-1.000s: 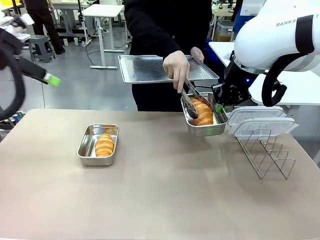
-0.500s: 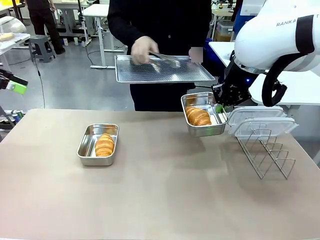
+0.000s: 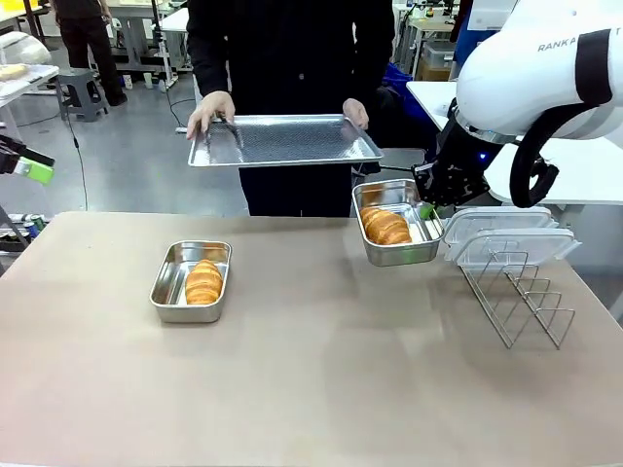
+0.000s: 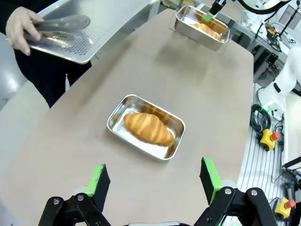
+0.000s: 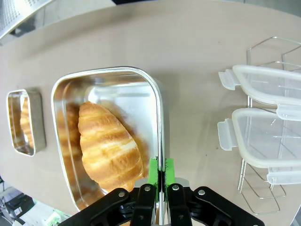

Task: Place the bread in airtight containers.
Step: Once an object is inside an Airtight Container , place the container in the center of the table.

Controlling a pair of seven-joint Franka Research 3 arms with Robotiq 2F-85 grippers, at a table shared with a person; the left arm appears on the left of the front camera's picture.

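Two steel containers each hold one golden croissant. The left container [image 3: 171, 282] rests on the table with its croissant [image 3: 203, 281]. My left gripper [image 4: 154, 178] hovers open well to the left of that container [image 4: 171, 123] and croissant [image 4: 148, 128]; one of its green pads [image 3: 36, 171] shows at the front view's left edge. My right gripper [image 5: 161, 172] is shut on the rim of the right container [image 5: 108, 80], beside its croissant [image 5: 110, 146]. In the front view this container [image 3: 399, 255] sits tilted just above the table, with its croissant [image 3: 386, 226] inside and my right gripper [image 3: 425, 209] at its right rim.
A person across the table holds a large perforated tray [image 3: 292, 141] with both hands, tongs [image 3: 222, 131] lying on it at the hand. Two clear lids [image 3: 506, 233] lie on a wire rack [image 3: 521, 292] at the right. The table's front half is free.
The person withdrew the tongs from the right container, leaving the croissant inside, and shifted the tray leftward. My left arm shifted a little further left. The right gripper held still.
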